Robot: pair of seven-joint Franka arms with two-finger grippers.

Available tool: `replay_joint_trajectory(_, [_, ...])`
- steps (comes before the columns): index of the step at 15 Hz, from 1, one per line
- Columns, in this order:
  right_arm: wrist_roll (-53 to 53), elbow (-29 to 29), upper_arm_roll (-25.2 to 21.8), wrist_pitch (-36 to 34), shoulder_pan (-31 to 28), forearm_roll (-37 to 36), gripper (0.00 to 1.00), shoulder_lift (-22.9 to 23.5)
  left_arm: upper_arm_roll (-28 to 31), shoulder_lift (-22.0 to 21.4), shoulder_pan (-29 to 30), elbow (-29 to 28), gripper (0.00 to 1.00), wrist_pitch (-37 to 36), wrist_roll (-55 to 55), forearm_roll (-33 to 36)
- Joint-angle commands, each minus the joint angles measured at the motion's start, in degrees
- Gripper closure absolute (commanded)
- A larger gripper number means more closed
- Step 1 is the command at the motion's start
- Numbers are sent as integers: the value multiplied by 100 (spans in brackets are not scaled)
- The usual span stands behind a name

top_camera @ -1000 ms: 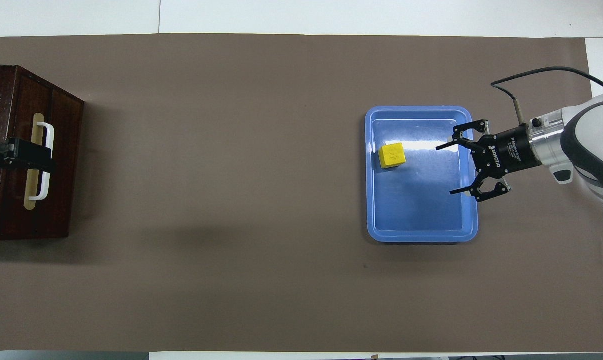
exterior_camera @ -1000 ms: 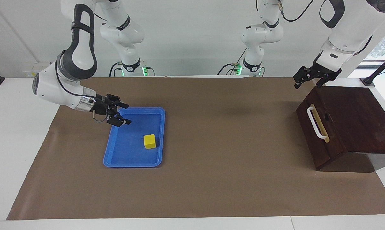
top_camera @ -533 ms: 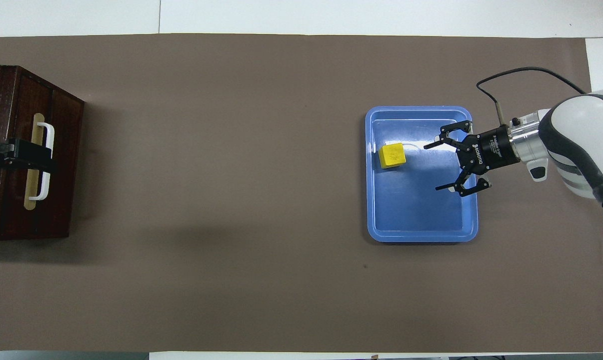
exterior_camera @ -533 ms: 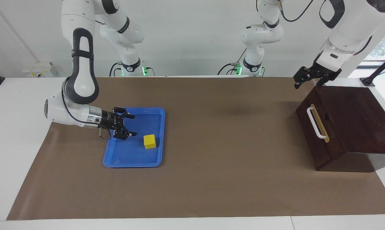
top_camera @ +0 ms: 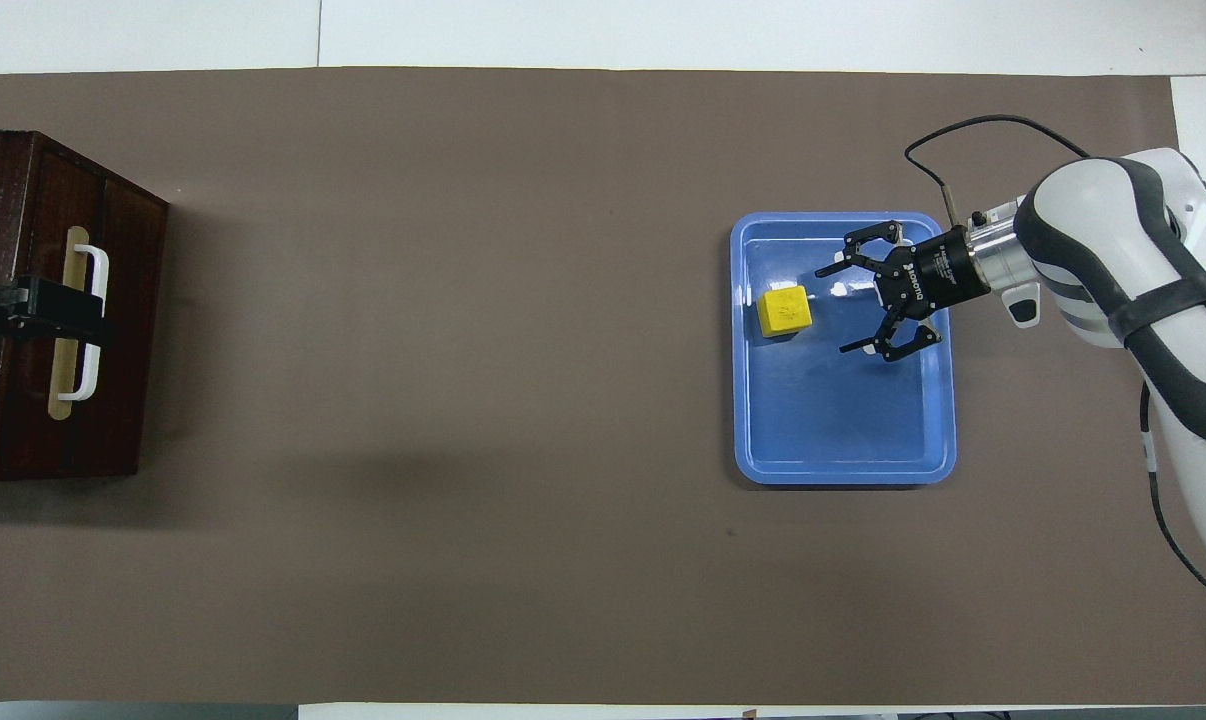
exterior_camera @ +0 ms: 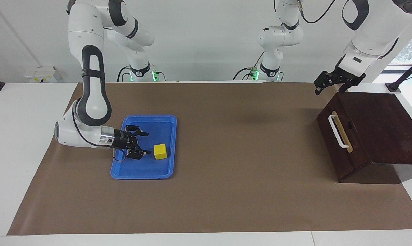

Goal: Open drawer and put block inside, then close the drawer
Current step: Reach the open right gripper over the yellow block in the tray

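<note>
From the facing view, I have the right end effector [exterior_camera: 145, 143] low inside the blue tray [exterior_camera: 165, 119], tilted about halfway between level and straight down, its fingers spread wide and empty, with the open mouth turned toward the block [exterior_camera: 160, 151]. The block sits in the tray just beside the fingertips, apart from them, on the side of the tray toward the drawer [exterior_camera: 341, 138]. So I judge the coming move to be a short slanting descent forward and down onto the block. The cube has no long axis to line up with; what matters is that one finger passes on each side of it. The left end effector [exterior_camera: 329, 87] hangs over the edge of the cabinet [exterior_camera: 380, 126] nearest the robots, up in the air, fingers apart and holding nothing. The drawer is shut, and its white handle [exterior_camera: 336, 131] is untouched. From the overhead view, the right end effector [top_camera: 835, 310] again shows its fingers spread, the block [top_camera: 784, 310] lying straight ahead of the gap, between it and the tray rim [top_camera: 738, 350] on the drawer's side. The block looks slightly turned against the tray's edges, so I would watch for a corner catching a finger. The left end effector [top_camera: 93, 320] appears over the handle [top_camera: 88, 322], though that is only height. By reach, the right arm is plainly nearer the block, the left nearer the drawer [top_camera: 113, 330].
</note>
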Motion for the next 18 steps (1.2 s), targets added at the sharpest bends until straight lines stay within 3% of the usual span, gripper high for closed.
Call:
replay_joint_trajectory(1, [-125,555,39,-105,-54,186,0,470,-9,-61,30,-43,0,-19,35,-78])
replay_joint_trajectory(7, [6,503,48,-52,51,634,0,470,-9,-61,30,-43,0,-19,35,-78])
replay_joint_trajectory(15, [-204,117,48,168,192,696,0,435,-9,-78,12,-130,0,165,-17,19])
replay_joint_trajectory(18, [-257,55,48,212,192,696,0,418,-88,-316,-495,-841,0,963,-17,1010])
